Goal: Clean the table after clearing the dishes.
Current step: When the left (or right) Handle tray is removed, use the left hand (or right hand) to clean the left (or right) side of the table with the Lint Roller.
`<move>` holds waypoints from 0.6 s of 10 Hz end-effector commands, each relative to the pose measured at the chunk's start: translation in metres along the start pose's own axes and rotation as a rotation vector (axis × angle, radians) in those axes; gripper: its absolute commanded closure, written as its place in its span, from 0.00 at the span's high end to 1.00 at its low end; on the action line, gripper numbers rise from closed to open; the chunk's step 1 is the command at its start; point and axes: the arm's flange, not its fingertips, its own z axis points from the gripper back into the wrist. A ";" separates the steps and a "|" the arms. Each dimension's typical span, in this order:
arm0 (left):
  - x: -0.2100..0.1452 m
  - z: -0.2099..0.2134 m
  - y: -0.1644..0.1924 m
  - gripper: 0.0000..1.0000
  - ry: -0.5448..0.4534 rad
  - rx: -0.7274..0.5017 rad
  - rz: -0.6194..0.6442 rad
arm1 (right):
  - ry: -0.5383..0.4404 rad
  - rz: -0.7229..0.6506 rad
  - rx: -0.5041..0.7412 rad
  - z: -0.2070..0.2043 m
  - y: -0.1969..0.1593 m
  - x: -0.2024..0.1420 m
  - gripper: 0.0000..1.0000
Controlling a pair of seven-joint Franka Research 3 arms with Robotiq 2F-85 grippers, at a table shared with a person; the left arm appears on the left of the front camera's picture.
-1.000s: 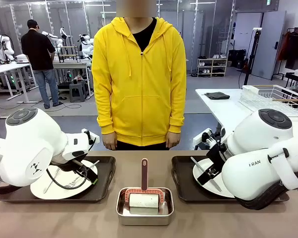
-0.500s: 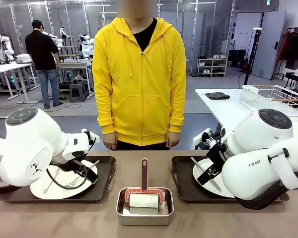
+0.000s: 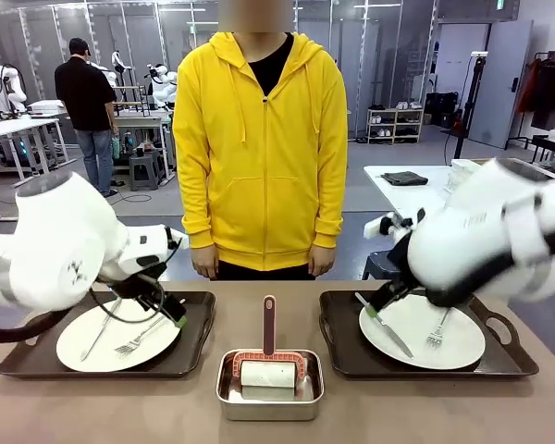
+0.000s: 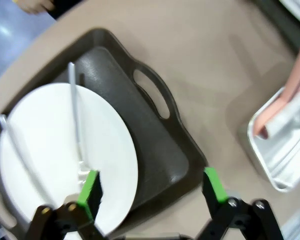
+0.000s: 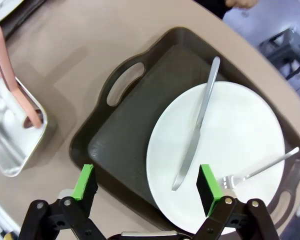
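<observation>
The big brown table (image 3: pixel 259 427) had two dark trays on it, and a person in a yellow top (image 3: pixel 259 157) stood at the far side with both hands down. The left tray (image 3: pixel 196 340) was on the robot's left side. It held a round white plate (image 3: pixel 92 356) with a knife (image 4: pixel 20 150) and a fork (image 4: pixel 76 115) lying on it. The right tray (image 3: pixel 339 350) was on the other side. It held a white plate (image 3: pixel 416 347) too, with a knife (image 5: pixel 197 125) and a fork (image 5: pixel 260 167). Between the trays, near the robot's edge, sat a small shiny pan (image 3: pixel 224 393) with a white roller on a pink handle (image 3: pixel 269 324) inside it. The left gripper (image 4: pixel 152 185) hung above the left tray, near the handle end. Its two fingers were spread wide apart and had nothing in them. One green pad was over the plate and the other was over the table, just past the tray's edge. The right gripper (image 5: pixel 146 182) hung above the right tray. It was wide open as well and held nothing. One pad was over the plate near the fork, and the other was over the edge of the tray.
</observation>
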 end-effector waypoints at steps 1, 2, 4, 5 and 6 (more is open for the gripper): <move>0.008 0.019 0.038 1.00 0.042 -0.151 0.046 | 0.044 -0.064 0.174 0.019 -0.055 0.018 1.00; 0.010 0.025 0.053 1.00 0.020 -0.272 0.067 | 0.036 -0.107 0.279 -0.006 -0.017 0.007 1.00; 0.007 0.041 0.083 1.00 -0.018 -0.576 0.109 | 0.026 -0.224 0.518 -0.001 -0.013 0.001 1.00; 0.000 0.048 0.098 1.00 -0.054 -0.712 0.167 | -0.028 -0.272 0.634 0.004 -0.029 -0.008 1.00; -0.010 0.050 0.113 1.00 -0.091 -0.810 0.206 | -0.044 -0.316 0.736 0.009 -0.047 -0.016 1.00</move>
